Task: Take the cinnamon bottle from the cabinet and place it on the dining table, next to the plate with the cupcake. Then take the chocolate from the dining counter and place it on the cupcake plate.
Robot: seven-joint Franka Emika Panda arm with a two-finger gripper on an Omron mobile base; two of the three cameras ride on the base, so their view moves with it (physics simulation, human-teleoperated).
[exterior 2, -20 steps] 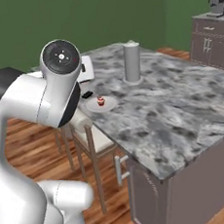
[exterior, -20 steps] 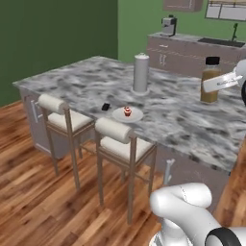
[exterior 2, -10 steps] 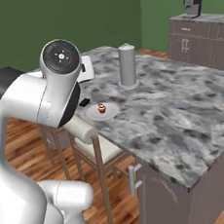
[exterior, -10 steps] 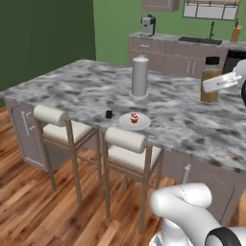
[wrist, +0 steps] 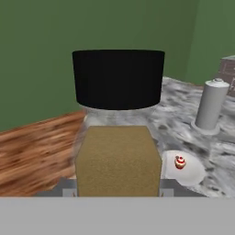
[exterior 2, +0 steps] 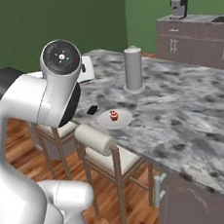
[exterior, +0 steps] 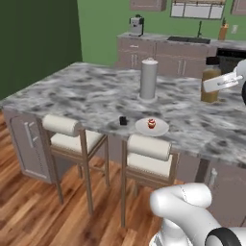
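Note:
My gripper [exterior: 220, 82] is shut on the cinnamon bottle [exterior: 210, 79], an amber bottle with a black cap, held upright above the right part of the dining table [exterior: 86, 91]. The bottle [wrist: 118, 151] looms large in the hand view. Below and ahead lies the small white plate [wrist: 193, 172] with the red-topped cupcake [wrist: 180, 162]. The plate [exterior: 152, 128] sits near the table's front edge with the cupcake [exterior: 152, 124] on it. The black chocolate [exterior: 123, 120] lies just left of it. From the right I see the plate [exterior 2: 114, 119], cupcake [exterior 2: 114, 115] and chocolate [exterior 2: 91, 109].
A tall grey cylinder [exterior: 149, 79] stands on the marble behind the plate. Two stools [exterior: 72, 134] with cream cushions are tucked under the table's front edge. A back worktop [exterior: 192, 41] carries a sink and a coffee machine [exterior: 137, 25].
The base has driven, so both base views have shifted and the table and plate now sit nearer, the plate further right. The bottle stays in my shut gripper.

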